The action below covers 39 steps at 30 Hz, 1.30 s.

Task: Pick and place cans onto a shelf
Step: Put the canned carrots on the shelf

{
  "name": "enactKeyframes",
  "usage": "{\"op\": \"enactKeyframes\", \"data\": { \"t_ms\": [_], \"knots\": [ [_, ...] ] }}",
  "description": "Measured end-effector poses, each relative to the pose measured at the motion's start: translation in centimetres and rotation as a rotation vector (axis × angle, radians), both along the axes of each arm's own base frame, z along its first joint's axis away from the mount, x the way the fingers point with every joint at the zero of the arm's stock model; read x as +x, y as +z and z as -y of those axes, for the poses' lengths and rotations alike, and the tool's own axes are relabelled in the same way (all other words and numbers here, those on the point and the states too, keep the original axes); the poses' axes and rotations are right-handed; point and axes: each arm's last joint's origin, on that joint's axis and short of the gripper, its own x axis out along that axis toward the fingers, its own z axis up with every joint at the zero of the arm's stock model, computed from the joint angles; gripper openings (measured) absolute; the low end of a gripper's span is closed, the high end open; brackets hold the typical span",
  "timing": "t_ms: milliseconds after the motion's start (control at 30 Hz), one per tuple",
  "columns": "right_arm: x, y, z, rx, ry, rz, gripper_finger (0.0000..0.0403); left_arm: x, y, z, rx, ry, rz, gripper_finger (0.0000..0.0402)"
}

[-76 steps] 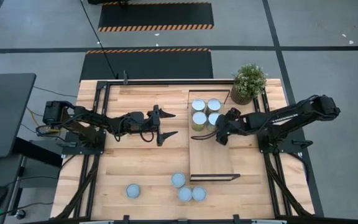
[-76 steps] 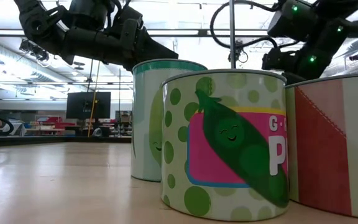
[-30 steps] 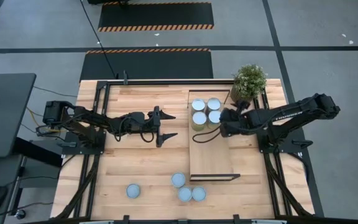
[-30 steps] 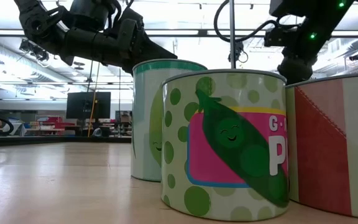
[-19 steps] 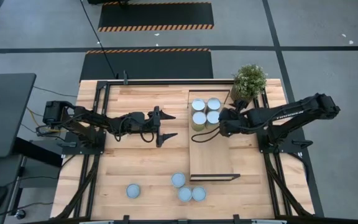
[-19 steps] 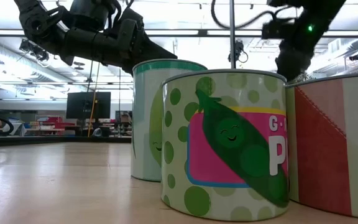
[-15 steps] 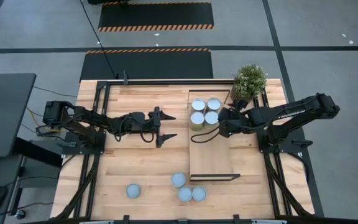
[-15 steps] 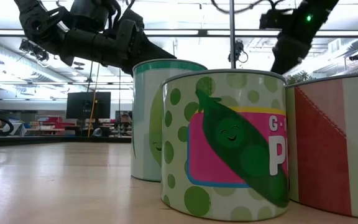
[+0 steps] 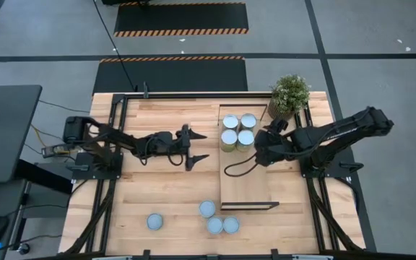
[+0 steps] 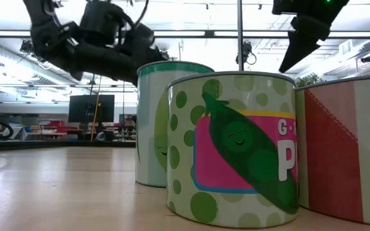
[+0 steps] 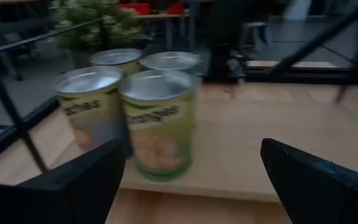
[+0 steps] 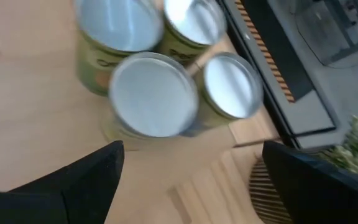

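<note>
Four cans (image 9: 237,129) with pale round tops stand in a tight cluster on the far end of the light-wood shelf (image 9: 248,184). Several more cans (image 9: 214,224) stand on the tabletop near its near edge; they fill the low view (image 10: 233,147). My right gripper (image 9: 257,148) is open above the shelf, just right of the cluster, which shows from above in the right wrist view (image 12: 154,93). My left gripper (image 9: 195,146) is open above the table, left of the shelf, facing the cluster (image 11: 160,121).
A potted green plant (image 9: 289,96) stands at the table's far right corner, close behind the shelf's cans. A dark cable (image 9: 237,170) loops over the shelf below my right gripper. Bare tabletop (image 9: 157,184) lies between my left gripper and the near cans.
My right gripper has drawn back from the shelf's near right can and risen, as the low view shows; that can has shifted slightly toward the table's left. My left arm has moved a little toward the shelf.
</note>
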Motion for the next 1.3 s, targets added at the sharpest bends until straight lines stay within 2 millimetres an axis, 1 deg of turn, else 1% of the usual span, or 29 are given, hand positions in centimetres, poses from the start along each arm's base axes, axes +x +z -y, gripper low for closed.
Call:
{"op": "enactKeyframes", "data": {
  "t_ms": [100, 200, 400, 500, 667, 833, 967, 1067, 1200, 1300],
  "knots": [
    [0.3, -0.4, -0.7, 0.000, 0.023, -0.002, 0.0391, 0.9, -0.5, -0.7, 0.004, 0.054, -0.008, 0.0377],
    [0.5, -1.4, -1.2, -0.011, 0.041, -0.004, 0.0391, 2.0, -1.3, -1.2, 0.003, 0.068, -0.035, 0.0377],
    [0.9, -2.9, -1.4, -0.050, 0.035, -0.016, 0.0391, 4.0, -2.3, -1.5, 0.026, 0.118, -0.058, 0.0377],
    [1.4, -3.5, -1.6, -0.077, 0.042, -0.024, 0.0391, 4.6, -2.7, -1.7, 0.041, 0.147, -0.068, 0.0377],
    [2.2, -4.6, -1.7, -0.115, 0.060, -0.064, 0.0391, 5.6, -3.1, -1.7, 0.041, 0.147, -0.067, 0.0377],
    [2.4, -4.9, -1.7, -0.127, 0.057, -0.071, 0.0391, 5.8, -3.1, -1.6, 0.039, 0.136, -0.078, 0.0377],
    [2.5, -4.8, -1.7, -0.125, 0.057, -0.066, 0.0391, 5.9, -3.2, -1.4, 0.019, 0.032, -0.093, 0.0377],
    [2.3, -4.6, -1.7, -0.121, 0.057, -0.061, 0.0391, 5.8, -3.7, -1.2, 0.009, -0.008, -0.136, 0.0377],
    [2.0, -4.2, -1.6, -0.108, 0.056, -0.043, 0.0391, 5.8, -3.8, -1.0, -0.011, -0.097, -0.144, 0.0377],
    [1.9, -3.9, -1.6, -0.104, 0.057, -0.030, 0.0391, 5.8, -3.6, -0.9, -0.011, -0.107, -0.126, 0.0377]
  ]
}}
